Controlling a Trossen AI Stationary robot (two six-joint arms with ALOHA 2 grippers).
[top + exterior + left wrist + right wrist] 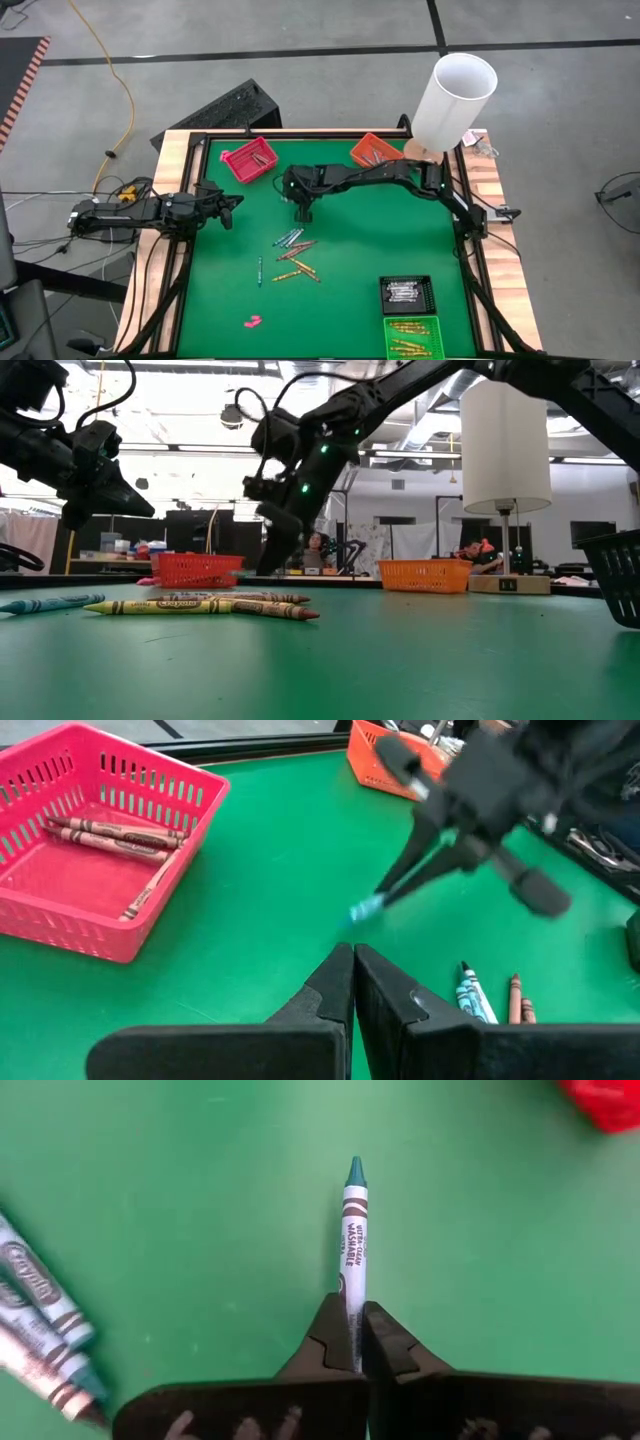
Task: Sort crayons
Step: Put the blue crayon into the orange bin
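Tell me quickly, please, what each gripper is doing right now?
Left gripper: shut, holding nothing.
Right gripper: shut on a teal crayon.

Teal crayon (354, 1230) pinched in jaws, other crayons (292, 256) scattered mid-table

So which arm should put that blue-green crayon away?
The right one, probably. The right gripper is already shut on the blue-green crayon. The left gripper is shut, holds nothing, and waits by the table's left edge.
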